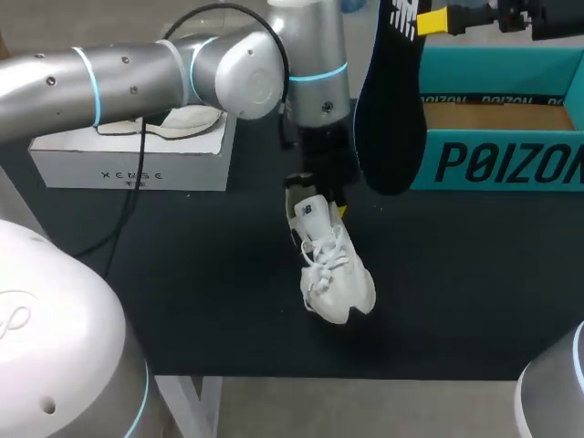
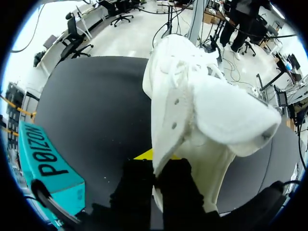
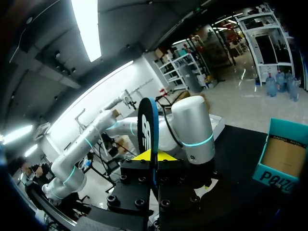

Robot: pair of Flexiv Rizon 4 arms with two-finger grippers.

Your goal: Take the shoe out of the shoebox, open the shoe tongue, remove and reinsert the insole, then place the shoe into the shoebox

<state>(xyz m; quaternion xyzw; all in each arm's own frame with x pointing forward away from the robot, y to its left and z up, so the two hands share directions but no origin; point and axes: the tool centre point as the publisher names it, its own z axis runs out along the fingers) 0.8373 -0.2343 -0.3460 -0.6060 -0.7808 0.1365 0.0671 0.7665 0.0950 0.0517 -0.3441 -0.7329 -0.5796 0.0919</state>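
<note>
A white sneaker [image 1: 334, 266] hangs above the black table [image 1: 182, 274], toe toward the front edge. My left gripper [image 1: 321, 193] is shut on the side of its collar; in the left wrist view the gripper [image 2: 155, 162] pinches the edge of the sneaker [image 2: 192, 110] beside the open mouth. Held high at the back right, my right gripper [image 1: 431, 20] is shut on a black insole [image 1: 388, 100] that hangs down in front of the teal shoebox [image 1: 502, 128]. Seen from the right wrist, the insole [image 3: 148, 127] stands edge-on between the fingers of that gripper [image 3: 153, 156].
A white box [image 1: 137, 155] with a white shoe-like item [image 1: 178, 120] on top stands at the back left. The teal shoebox [image 2: 45, 159] [image 3: 284, 161] is open, its cardboard inside showing. My left arm [image 3: 192, 130] stands between the two boxes.
</note>
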